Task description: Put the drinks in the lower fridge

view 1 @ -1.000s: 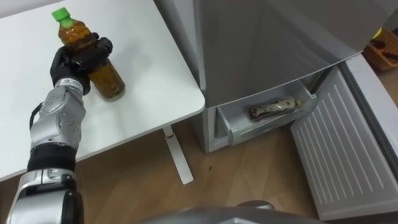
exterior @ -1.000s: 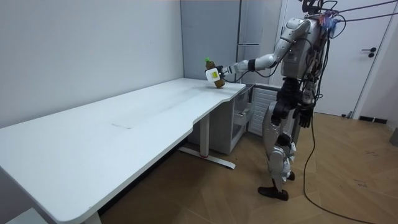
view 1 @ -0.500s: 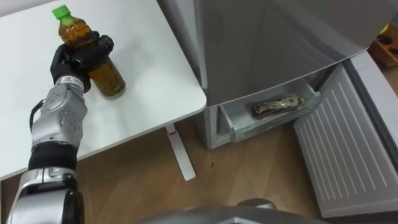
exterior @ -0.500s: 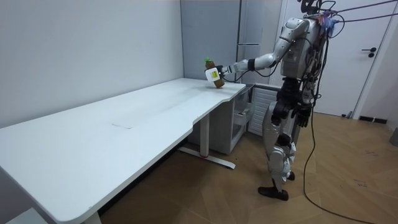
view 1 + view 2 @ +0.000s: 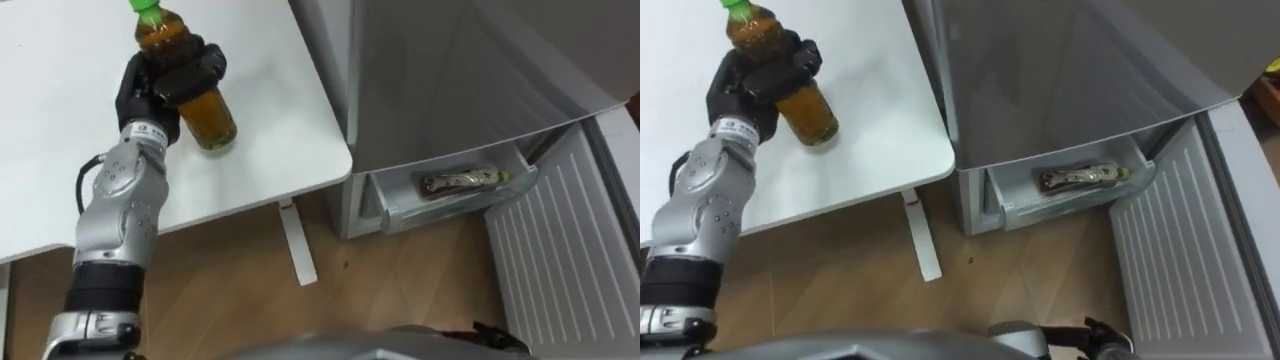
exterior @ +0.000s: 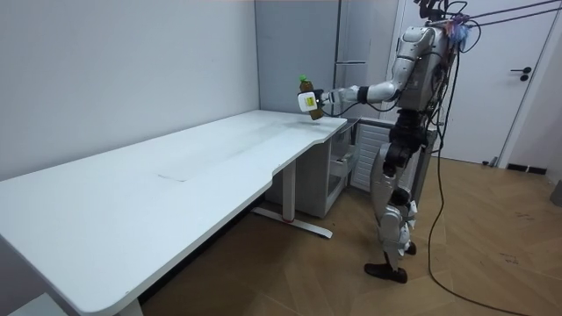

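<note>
Fingers (image 5: 196,68) of left hand (image 5: 160,90) clenched round bottle (image 5: 211,120); just raised off table (image 5: 60,130) near fridge-side corner. Pick done; carry to open fridge drawer (image 5: 450,206) next.

Bright even room light, soft shadows

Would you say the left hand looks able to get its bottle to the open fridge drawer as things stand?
Probably yes: the left hand holds the bottle above the table, the drawer stands open below its corner, and the drink lying inside leaves room alongside.
</note>
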Available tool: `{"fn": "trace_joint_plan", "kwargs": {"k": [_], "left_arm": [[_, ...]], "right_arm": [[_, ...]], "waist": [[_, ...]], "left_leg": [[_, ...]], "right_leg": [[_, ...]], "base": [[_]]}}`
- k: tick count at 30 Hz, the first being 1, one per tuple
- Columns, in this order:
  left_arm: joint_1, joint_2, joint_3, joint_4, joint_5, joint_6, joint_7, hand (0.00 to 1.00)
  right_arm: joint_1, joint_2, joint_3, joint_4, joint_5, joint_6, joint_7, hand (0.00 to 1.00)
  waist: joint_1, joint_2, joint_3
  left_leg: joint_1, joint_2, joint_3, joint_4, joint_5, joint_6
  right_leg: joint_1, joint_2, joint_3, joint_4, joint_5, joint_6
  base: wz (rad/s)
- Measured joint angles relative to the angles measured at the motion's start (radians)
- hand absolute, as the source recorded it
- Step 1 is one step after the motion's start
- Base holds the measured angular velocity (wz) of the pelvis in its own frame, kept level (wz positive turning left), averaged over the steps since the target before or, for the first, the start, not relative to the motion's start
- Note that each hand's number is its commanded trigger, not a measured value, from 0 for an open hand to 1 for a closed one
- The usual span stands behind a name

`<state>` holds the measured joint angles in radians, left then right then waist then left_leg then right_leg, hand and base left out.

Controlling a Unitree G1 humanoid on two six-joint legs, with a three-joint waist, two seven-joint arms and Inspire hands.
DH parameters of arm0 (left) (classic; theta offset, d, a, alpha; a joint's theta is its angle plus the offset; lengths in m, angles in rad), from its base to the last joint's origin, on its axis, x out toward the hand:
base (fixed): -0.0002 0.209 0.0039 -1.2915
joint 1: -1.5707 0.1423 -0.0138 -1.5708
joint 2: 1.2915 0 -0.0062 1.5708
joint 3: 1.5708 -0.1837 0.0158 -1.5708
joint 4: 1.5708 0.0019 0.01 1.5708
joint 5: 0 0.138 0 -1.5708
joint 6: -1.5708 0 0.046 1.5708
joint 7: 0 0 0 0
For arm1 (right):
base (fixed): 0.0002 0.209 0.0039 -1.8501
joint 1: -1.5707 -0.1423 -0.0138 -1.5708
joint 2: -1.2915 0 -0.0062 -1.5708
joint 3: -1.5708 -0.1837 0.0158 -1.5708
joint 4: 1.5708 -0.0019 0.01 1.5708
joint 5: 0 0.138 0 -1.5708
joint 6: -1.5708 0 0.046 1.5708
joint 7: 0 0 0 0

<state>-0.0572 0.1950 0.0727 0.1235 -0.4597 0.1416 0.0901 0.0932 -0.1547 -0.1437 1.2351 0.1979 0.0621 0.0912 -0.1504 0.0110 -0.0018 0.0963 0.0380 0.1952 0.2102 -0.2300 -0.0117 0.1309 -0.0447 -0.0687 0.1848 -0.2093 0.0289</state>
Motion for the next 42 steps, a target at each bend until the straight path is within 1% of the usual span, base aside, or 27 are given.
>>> {"fn": "trace_joint_plan", "kwargs": {"k": [1, 3, 4, 5, 6, 7, 8, 9, 10, 12, 14, 15, 17, 19, 20, 23, 24, 26, 27, 29, 32, 35, 37, 39, 42], "left_arm": [[0.005, 0.000, 0.000, -0.008, 0.001, 0.000, 0.000, 1.00], [0.020, -0.007, 0.000, -0.026, 0.035, 0.000, -0.009, 1.00], [0.022, -0.007, 0.000, -0.027, 0.041, 0.000, -0.012, 1.00], [0.024, -0.010, -0.002, -0.027, 0.042, 0.000, -0.015, 1.00], [0.028, -0.019, -0.002, -0.028, 0.042, 0.000, -0.019, 1.00], [0.029, -0.024, -0.002, -0.029, 0.042, 0.000, -0.019, 1.00], [0.030, -0.028, -0.006, -0.033, 0.042, 0.000, -0.019, 1.00], [0.035, -0.028, -0.016, -0.043, 0.039, 0.000, -0.019, 1.00], [0.043, -0.029, -0.021, -0.055, 0.039, 0.000, -0.019, 1.00], [0.085, -0.028, -0.049, -0.104, 0.038, 0.000, -0.022, 1.00], [0.107, -0.029, -0.067, -0.123, 0.038, 0.000, -0.026, 1.00], [0.119, -0.032, -0.071, -0.131, 0.039, 0.000, -0.036, 1.00], [0.140, -0.034, -0.078, -0.158, 0.039, 0.000, -0.043, 1.00], [0.148, -0.042, -0.083, -0.170, 0.037, 0.000, -0.060, 1.00], [0.152, -0.044, -0.091, -0.174, 0.037, 0.000, -0.068, 1.00], [0.171, -0.047, -0.118, -0.178, 0.039, -0.001, -0.112, 1.00], [0.186, -0.047, -0.128, -0.178, 0.039, -0.001, -0.130, 1.00], [0.198, -0.048, -0.145, -0.178, 0.039, 0.000, -0.154, 1.00], [0.203, -0.048, -0.155, -0.178, 0.039, 0.000, -0.169, 1.00], [0.214, -0.048, -0.157, -0.178, 0.038, 0.000, -0.189, 1.00], [0.219, -0.045, -0.160, -0.178, 0.037, -0.001, -0.205, 1.00], [0.232, -0.041, -0.173, -0.178, 0.035, -0.001, -0.232, 1.00], [0.241, -0.041, -0.179, -0.178, 0.022, 0.000, -0.253, 1.00], [0.255, -0.038, -0.201, -0.175, 0.017, 0.000, -0.265, 1.00], [0.260, -0.036, -0.223, -0.157, 0.017, -0.001, -0.287, 1.00]], "right_arm": [[0.001, 0.000, 0.004, 0.001, 0.000, 0.000, 0.000, 0.00], [0.003, -0.001, 0.012, 0.005, -0.001, 0.000, 0.000, 0.00], [0.003, -0.001, 0.016, 0.005, -0.001, 0.000, 0.001, 0.00], [0.003, -0.003, 0.028, 0.005, 0.000, 0.000, 0.001, 0.00], [0.003, -0.005, 0.040, 0.005, 0.000, 0.000, 0.002, 0.00], [0.002, -0.006, 0.046, 0.005, 0.000, 0.000, 0.003, 0.00], [-0.001, -0.007, 0.054, 0.007, 0.000, 0.000, 0.007, 0.00], [-0.005, -0.008, 0.071, 0.007, 0.001, 0.000, 0.009, 0.00], [-0.007, -0.009, 0.083, 0.006, 0.005, 0.000, 0.009, 0.00], [-0.010, -0.013, 0.114, 0.006, 0.034, 0.000, 0.009, 0.00], [-0.017, -0.015, 0.123, 0.006, 0.036, 0.001, 0.011, 0.00], [-0.023, -0.013, 0.124, 0.006, 0.035, 0.001, 0.015, 0.00], [-0.025, -0.009, 0.125, 0.007, 0.035, 0.000, 0.017, 0.00], [-0.026, -0.012, 0.144, 0.006, 0.036, 0.000, 0.020, 0.00], [-0.028, -0.017, 0.165, 0.002, 0.031, 0.001, 0.021, 0.00], [-0.033, -0.015, 0.196, -0.029, 0.011, 0.001, 0.027, 0.00], [-0.041, -0.011, 0.201, -0.035, -0.002, -0.001, 0.038, 0.00], [-0.055, -0.002, 0.203, -0.035, -0.011, -0.008, 0.055, 0.00], [-0.061, 0.003, 0.206, -0.036, -0.016, -0.008, 0.065, 0.00], [-0.071, 0.005, 0.230, -0.037, -0.021, -0.008, 0.075, 0.00], [-0.073, 0.004, 0.253, -0.063, -0.021, -0.008, 0.097, 0.00], [-0.076, 0.005, 0.279, -0.085, -0.020, -0.009, 0.119, 0.00], [-0.077, 0.005, 0.281, -0.099, -0.020, -0.008, 0.139, 0.00], [-0.077, 0.005, 0.284, -0.109, -0.019, -0.008, 0.150, 0.00], [-0.076, 0.004, 0.317, -0.153, -0.022, -0.005, 0.153, 0.00]], "waist": [[0.004, -0.001, -0.0004], [0.026, -0.002, -0.0009], [0.029, -0.002, -0.0008], [0.038, -0.002, -0.0005], [0.048, -0.002, -0.0005], [0.050, -0.003, -0.0007], [0.060, -0.005, -0.0003], [0.071, -0.008, 0.0003], [0.074, -0.008, 0.0008], [0.077, -0.011, 0.0023], [0.083, -0.012, 0.0032], [0.100, -0.011, 0.0040], [0.100, -0.014, 0.0052], [0.106, -0.017, 0.0071], [0.112, -0.017, 0.0071], [0.129, -0.019, 0.0067], [0.129, -0.020, 0.0065], [0.129, -0.021, 0.0068], [0.129, -0.023, 0.0072], [0.135, -0.021, 0.0063], [0.133, -0.021, 0.0065], [0.137, -0.022, 0.0066], [0.139, -0.022, 0.0069], [0.140, -0.022, 0.0070], [0.145, -0.025, 0.0094]], "left_leg": [[-0.003, 0.000, -0.006, 0.003, 0.000, 0.000], [-0.004, 0.000, -0.020, 0.009, 0.000, 0.000], [-0.005, -0.001, -0.024, 0.011, 0.000, 0.000], [-0.004, -0.003, -0.036, 0.013, 0.001, -0.001], [-0.003, -0.004, -0.045, 0.015, 0.001, -0.001], [-0.004, -0.005, -0.048, 0.017, 0.001, -0.001], [-0.008, -0.007, -0.061, 0.021, 0.002, 0.000], [-0.016, -0.011, -0.071, 0.025, 0.004, 0.001], [-0.019, -0.012, -0.074, 0.027, 0.004, 0.001], [-0.026, -0.017, -0.091, 0.028, 0.010, 0.004], [-0.032, -0.018, -0.093, 0.030, 0.012, 0.004], [-0.035, -0.018, -0.094, 0.030, 0.013, 0.004], [-0.049, -0.019, -0.106, 0.037, 0.014, 0.004], [-0.056, -0.019, -0.113, 0.044, 0.014, 0.004], [-0.062, -0.019, -0.113, 0.044, 0.014, 0.004], [-0.077, -0.020, -0.120, 0.048, 0.014, 0.004], [-0.080, -0.021, -0.125, 0.051, 0.014, 0.004], [-0.087, -0.024, -0.141, 0.066, 0.015, 0.005], [-0.088, -0.025, -0.143, 0.066, 0.017, 0.006], [-0.094, -0.027, -0.146, 0.072, 0.017, 0.006], [-0.105, -0.033, -0.160, 0.079, 0.018, 0.008], [-0.104, -0.035, -0.164, 0.078, 0.019, 0.009], [-0.107, -0.035, -0.165, 0.078, 0.019, 0.009], [-0.107, -0.035, -0.166, 0.075, 0.019, 0.009], [-0.107, -0.034, -0.167, 0.080, 0.019, 0.009]], "right_leg": [[0.002, 0.000, -0.009, 0.000, 0.000, 0.000], [0.015, -0.001, -0.033, -0.002, 0.000, 0.000], [0.017, -0.002, -0.042, -0.002, 0.000, 0.000], [0.027, -0.004, -0.058, -0.003, 0.000, 0.000], [0.029, -0.005, -0.075, -0.004, 0.000, 0.000], [0.030, -0.005, -0.079, -0.005, 0.000, 0.000], [0.033, -0.007, -0.086, -0.008, 0.000, 0.000], [0.037, -0.009, -0.091, -0.016, 0.000, 0.000], [0.037, -0.010, -0.098, -0.017, 0.000, 0.000], [0.037, -0.014, -0.114, -0.017, 0.000, 0.000], [0.033, -0.015, -0.114, -0.017, 0.000, 0.000], [0.031, -0.015, -0.117, -0.016, 0.000, 0.000], [0.028, -0.015, -0.131, -0.016, 0.000, 0.000], [0.027, -0.015, -0.138, -0.016, 0.000, 0.000], [0.027, -0.015, -0.143, -0.016, 0.000, 0.000], [0.026, -0.015, -0.157, -0.016, 0.000, 0.000], [0.027, -0.016, -0.164, -0.016, 0.000, 0.000], [0.026, -0.017, -0.181, -0.017, 0.000, 0.000], [0.025, -0.018, -0.183, -0.016, 0.000, 0.000], [0.026, -0.020, -0.188, -0.016, 0.000, 0.000], [0.026, -0.024, -0.207, -0.016, 0.000, 0.000], [0.031, -0.025, -0.209, -0.015, 0.000, 0.000], [0.032, -0.024, -0.210, -0.015, 0.000, 0.000], [0.035, -0.024, -0.212, -0.014, 0.000, 0.000], [0.036, -0.023, -0.210, -0.013, 0.000, 0.000]], "base": [[0.24], [0.24], [0.30], [0.30], [0.25], [0.20], [0.20], [0.21], [0.22], [0.21], [0.05], [0.00], [0.14], [0.16], [0.09], [0.09], [0.14], [0.21], [0.16], [0.10], [0.15], [0.04], [0.00], [0.00], [0.00]]}}
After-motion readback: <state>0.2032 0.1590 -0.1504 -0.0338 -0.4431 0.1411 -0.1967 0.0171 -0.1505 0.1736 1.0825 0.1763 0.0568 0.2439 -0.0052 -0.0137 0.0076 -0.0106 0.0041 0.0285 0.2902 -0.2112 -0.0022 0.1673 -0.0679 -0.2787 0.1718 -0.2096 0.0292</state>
